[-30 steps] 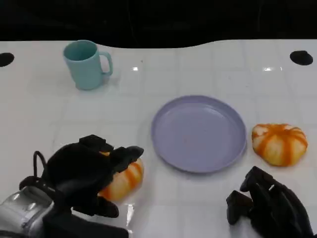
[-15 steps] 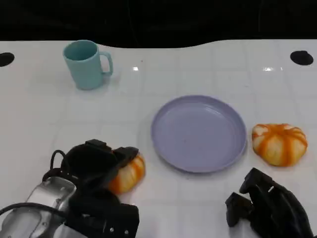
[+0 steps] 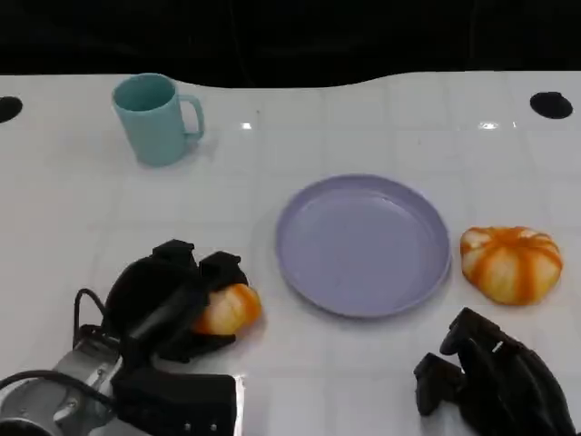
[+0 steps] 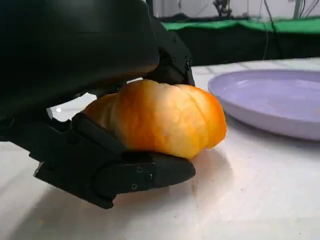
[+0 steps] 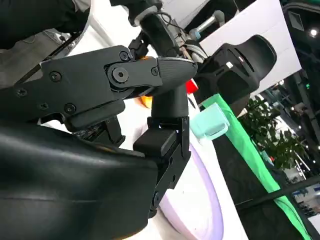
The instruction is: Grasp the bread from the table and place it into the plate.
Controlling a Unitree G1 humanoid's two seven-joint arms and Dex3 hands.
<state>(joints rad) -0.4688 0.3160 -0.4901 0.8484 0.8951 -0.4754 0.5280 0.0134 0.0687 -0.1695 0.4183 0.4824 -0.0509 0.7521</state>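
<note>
Bread [image 3: 229, 309] lengthwise toward plate [image 3: 363, 243]

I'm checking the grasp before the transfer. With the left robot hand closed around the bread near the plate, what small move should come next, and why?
Probably a short lift straight up. The left robot hand has fingers above and below the bread, which still sits on the white table. The purple plate has a raised rim right beside it, so the bread likely needs height before moving across.

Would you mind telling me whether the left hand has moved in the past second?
Yes. The left hand has closed around the bread, both nearer the plate.
</note>
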